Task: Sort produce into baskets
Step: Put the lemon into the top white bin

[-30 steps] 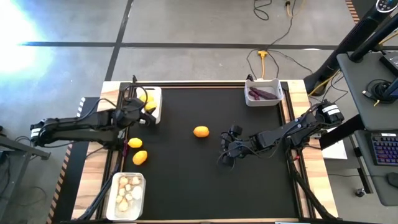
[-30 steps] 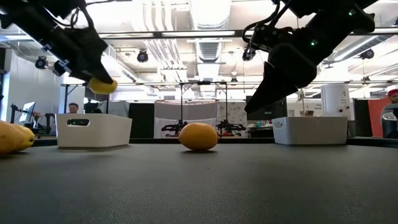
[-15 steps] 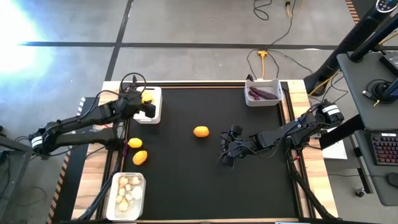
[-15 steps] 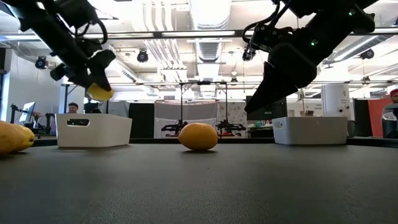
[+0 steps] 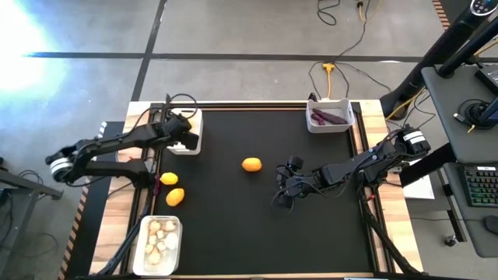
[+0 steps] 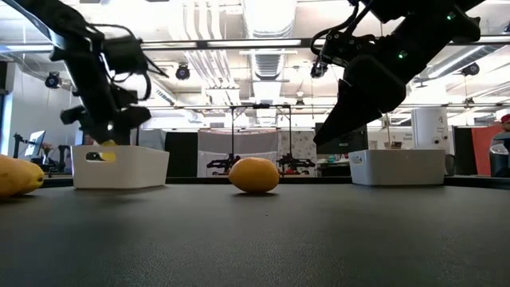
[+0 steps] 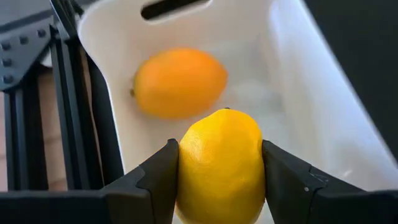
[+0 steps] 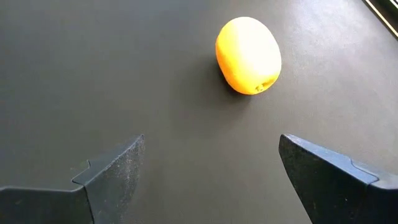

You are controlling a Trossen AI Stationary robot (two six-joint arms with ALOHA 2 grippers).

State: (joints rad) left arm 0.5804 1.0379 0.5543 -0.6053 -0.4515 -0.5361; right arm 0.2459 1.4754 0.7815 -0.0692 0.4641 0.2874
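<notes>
A: Over the far-left bin (image 5: 189,131), what does the left gripper (image 7: 221,186) have?

B: Its jaws are clamped on a lemon (image 7: 221,165), one finger against each side. The wrist view looks down into the bin, where a second, more orange lemon (image 7: 179,83) lies on the bottom. From counter height the gripper hangs at the bin's rim with a bit of yellow showing there.

A: And the right gripper (image 8: 211,171)?

B: It hovers above the dark counter (image 5: 233,225) near the middle, jaws spread wide and holding nothing. A loose lemon (image 5: 250,164) sits on the counter just ahead of it, apart from both fingers.

A: Where is the other produce?

B: Two more lemons (image 5: 172,187) lie at the counter's left edge, close to each other, between the far-left bin and the near-left bin (image 5: 143,242). That near bin holds the whitish pieces (image 5: 161,238). The far-right bin (image 5: 348,119) holds the purple pieces (image 5: 327,117).
</notes>
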